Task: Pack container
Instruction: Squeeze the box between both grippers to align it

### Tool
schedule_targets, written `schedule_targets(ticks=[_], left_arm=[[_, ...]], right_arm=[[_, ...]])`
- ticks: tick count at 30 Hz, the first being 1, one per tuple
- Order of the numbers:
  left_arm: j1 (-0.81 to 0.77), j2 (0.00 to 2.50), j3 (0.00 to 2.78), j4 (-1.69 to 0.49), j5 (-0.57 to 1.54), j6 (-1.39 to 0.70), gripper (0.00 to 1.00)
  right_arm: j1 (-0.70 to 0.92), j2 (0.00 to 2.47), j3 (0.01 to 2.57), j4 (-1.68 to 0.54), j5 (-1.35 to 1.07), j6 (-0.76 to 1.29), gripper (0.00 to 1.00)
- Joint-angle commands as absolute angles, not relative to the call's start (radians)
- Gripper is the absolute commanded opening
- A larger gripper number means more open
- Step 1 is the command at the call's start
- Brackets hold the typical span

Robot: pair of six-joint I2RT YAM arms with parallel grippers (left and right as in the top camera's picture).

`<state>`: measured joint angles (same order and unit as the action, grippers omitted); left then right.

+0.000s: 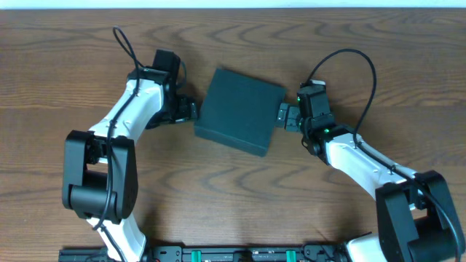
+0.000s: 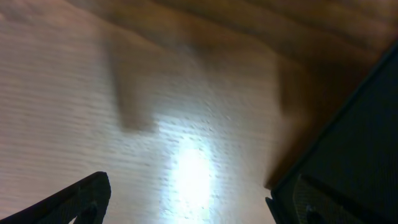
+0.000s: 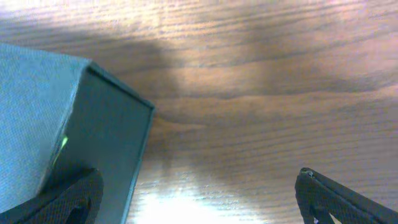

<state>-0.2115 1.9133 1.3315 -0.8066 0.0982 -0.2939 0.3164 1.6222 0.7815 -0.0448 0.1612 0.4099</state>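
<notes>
The dark teal-green container [image 1: 240,110] lies shut on the wooden table, turned a little askew. My left gripper [image 1: 191,110] is at its left edge, jaws wide open, with nothing between them. In the left wrist view the container [image 2: 354,149] fills the right side, with one of my fingers [image 2: 317,205] dark against it. My right gripper [image 1: 286,116] is open at the container's right side. In the right wrist view the container [image 3: 74,124] is at the left, my left finger [image 3: 68,199] lying against its wall, bare wood between the fingers.
The wooden table [image 1: 233,189] stretches all around the container. The arm bases [image 1: 240,253] line the front edge.
</notes>
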Motion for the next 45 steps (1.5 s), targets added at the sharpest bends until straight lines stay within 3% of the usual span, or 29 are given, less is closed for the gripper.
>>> schedule_targets(ticks=[1,11,24,45], left_arm=[[-0.264,1.924,1.312,-0.833,0.14,-0.326,0.95],[-0.302,1.91,1.312,-0.953,0.128,-0.454,0.95],[-0.293,1.898,1.312,-0.971,0.073,-0.453,0.95],[-0.234,1.836,1.314,-0.96,0.07,-0.359,0.95]], right_arm=[[0.32,1.623,0.786,-0.025,0.161,0.401,0.99],[0.321,1.623,0.786,-0.006,0.145,0.395,0.99],[0.351,1.623,0.786,0.008,0.07,0.414,0.99],[0.399,1.575,0.801,-0.028,0.146,0.402,0.99]])
